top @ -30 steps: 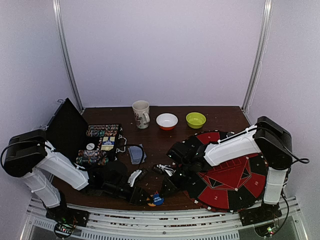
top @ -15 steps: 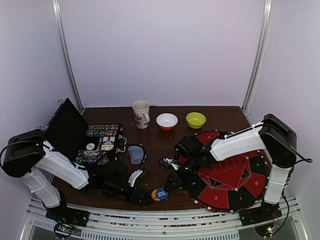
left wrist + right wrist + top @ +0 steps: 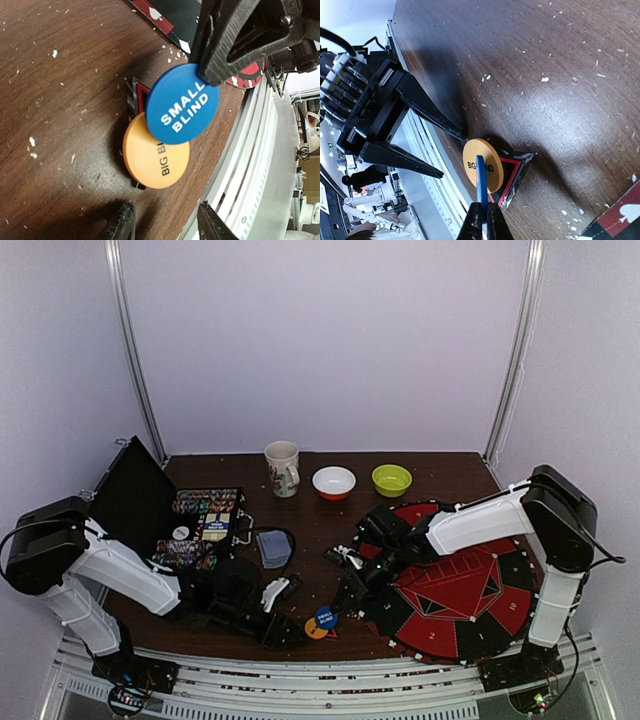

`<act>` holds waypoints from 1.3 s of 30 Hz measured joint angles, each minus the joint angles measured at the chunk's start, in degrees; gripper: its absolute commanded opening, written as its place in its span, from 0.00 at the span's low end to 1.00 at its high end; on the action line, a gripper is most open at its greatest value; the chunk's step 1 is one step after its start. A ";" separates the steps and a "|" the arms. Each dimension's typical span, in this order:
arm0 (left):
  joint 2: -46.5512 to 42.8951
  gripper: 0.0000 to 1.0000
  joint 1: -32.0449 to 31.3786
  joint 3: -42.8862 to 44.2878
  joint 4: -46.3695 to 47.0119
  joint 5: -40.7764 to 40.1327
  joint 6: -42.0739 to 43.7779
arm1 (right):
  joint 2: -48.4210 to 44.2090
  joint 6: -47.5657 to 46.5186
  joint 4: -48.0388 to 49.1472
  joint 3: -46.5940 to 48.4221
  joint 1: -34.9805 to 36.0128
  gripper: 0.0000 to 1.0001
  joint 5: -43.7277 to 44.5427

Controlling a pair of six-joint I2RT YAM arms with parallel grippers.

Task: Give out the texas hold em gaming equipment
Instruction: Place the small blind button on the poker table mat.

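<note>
Looking across the tabletop [image 3: 310, 515], we find the round red-and-black mat [image 3: 465, 600] filling the 4 o'clock side. The open case [image 3: 195, 525] sits at 9 o'clock, with the deck of cards [image 3: 272, 547] just at its 3 o'clock.

The step in hand, as we judge it, is carrying the blue disc from the small pile at 6 o'clock to a seat on the mat. The left pincer [image 3: 167, 222] hangs low at 9 o'clock of that pile, jaws apart with nothing between them. The right pincer [image 3: 210, 70] is clamped on the blue disc [image 3: 182, 110], gripping only its rim.

Beneath lie the black triangular marker [image 3: 517, 167] with its red edge and the orange disc [image 3: 482, 164], which overlaps one side of the marker. The blue disc stands on edge above them. We cannot tell whether its lower rim touches the orange one.

To do this well we would lift straight up first, so the rim does not drag the orange disc or the marker. Then we would swing slowly toward 3 o'clock, since so shallow a pinch could let the disc pivot or slip. We would lay it flat inside one wedge of the mat, printed face up, and only then part the jaws.
</note>
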 measured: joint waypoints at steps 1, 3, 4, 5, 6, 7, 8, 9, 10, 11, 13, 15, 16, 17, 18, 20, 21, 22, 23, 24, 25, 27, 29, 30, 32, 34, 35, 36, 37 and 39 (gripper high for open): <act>0.00 0.45 -0.02 0.28 -0.48 -0.07 0.20 | -0.04 0.04 -0.02 0.00 -0.28 0.00 -0.13; 0.00 0.46 -0.04 0.63 -1.22 -0.24 0.61 | -0.33 0.00 -0.31 0.00 -1.07 0.00 -0.44; 0.00 0.46 -0.04 0.83 -1.62 -0.28 0.83 | -0.72 -0.11 -0.74 0.02 -1.66 0.00 -0.52; -0.04 0.46 -0.07 1.03 -2.01 -0.33 1.09 | -1.38 -0.24 -1.46 0.02 -2.40 0.00 -0.52; -0.11 0.46 -0.07 1.25 -2.47 -0.48 1.38 | -2.19 -0.39 -2.08 0.02 -3.23 0.00 -0.48; -0.17 0.46 -0.07 1.40 -2.91 -0.59 1.68 | -3.26 -0.66 -2.84 0.02 -4.35 0.00 -0.46; -0.26 0.47 -0.07 1.68 -3.61 -0.87 2.12 | -4.81 -1.14 -3.78 0.02 -5.84 0.00 -0.33; -0.42 0.47 -0.07 2.03 -4.48 -1.20 2.62 | -6.49 -1.60 -4.63 0.02 -7.56 0.00 -0.04; -0.61 0.48 -0.07 2.49 -5.66 -1.51 3.15 | -8.20 -2.16 -5.49 0.02 -9.38 0.00 0.35; -0.81 0.48 -0.07 2.95 -6.75 -2.01 3.74 | -9.79 -2.75 -6.29 0.00 -11.04 0.00 0.66; -1.11 0.49 -0.07 3.93 -9.20 -2.95 4.90 | -12.76 -3.50 -7.48 -0.39 -14.49 0.00 1.40; -1.51 0.49 -0.07 5.05 -12.07 -4.07 6.16 | -15.50 -4.33 -8.81 -1.60 -17.86 0.00 2.32; -1.75 0.49 -0.07 5.64 -13.51 -4.68 6.78 | -16.44 -4.72 -9.70 -2.14 -19.23 0.00 3.13; -2.01 0.49 -0.07 6.32 -15.15 -5.29 7.41 | -17.29 -5.16 -11.26 -2.62 -20.48 0.00 4.46; -2.29 0.49 -0.07 7.04 -16.63 -5.92 7.98 | -17.77 -5.68 -12.57 -2.86 -21.07 0.00 5.79; -2.89 0.49 -0.07 8.37 -19.19 -7.15 9.01 | -18.32 -6.36 -14.45 -3.45 -21.27 0.00 7.82; -3.21 0.49 -0.07 9.11 -20.39 -7.87 9.57 | -18.53 -6.43 -14.88 -3.87 -21.24 0.00 8.33; -3.52 0.49 -0.07 9.70 -21.20 -8.28 9.97 | -18.82 -6.36 -14.95 -4.55 -21.24 0.00 8.50; -3.87 0.49 -0.07 10.29 -22.08 -8.92 10.40 | -19.28 -6.27 -14.91 -5.73 -21.20 0.00 8.63; -4.31 0.49 -0.04 10.93 -22.97 -9.42 10.82 | -19.56 -6.10 -14.93 -6.75 -21.11 0.00 8.70; -4.55 0.49 -0.07 11.21 -23.28 -9.75 11.17 | -19.67 -5.73 -14.88 -7.63 -20.79 0.00 8.72; -4.96 0.49 -0.07 12.00 -24.57 -10.54 11.87 | -19.69 -4.68 -14.05 -9.53 -20.00 0.00 8.74; -5.20 0.49 -0.04 12.50 -25.68 -11.17 12.37 | -19.50 -3.23 -12.41 -11.21 -18.03 0.00 8.39; -5.29 0.49 -0.04 12.59 -25.97 -11.47 12.59 | -19.17 -2.54 -11.69 -11.54 -16.96 0.00 8.09; -5.35 0.49 -0.04 12.59 -26.25 -11.78 12.83 | -17.70 -0.96 -8.79 -11.65 -14.21 0.00 7.43; -5.38 0.49 -0.04 12.59 -26.67 -11.98 12.98 | -15.56 0.33 -5.92 -11.41 -12.09 0.00 6.62; -5.40 0.49 -0.04 12.59 -26.95 -12.13 13.05 | -14.25 0.85 -4.72 -11.08 -11.08 0.00 6.19; -5.42 0.49 -0.04 12.59 -27.19 -12.17 13.05 | -13.14 1.31 -3.96 -10.75 -10.56 0.00 5.84; -5.49 0.49 -0.04 12.59 -27.39 -12.37 13.05 | -11.65 1.62 -2.97 -10.21 -10.23 0.00 5.44; -5.79 0.50 -0.04 12.57 -27.54 -12.63 13.05 | -9.51 1.64 -2.21 -9.01 -10.14 0.00 5.38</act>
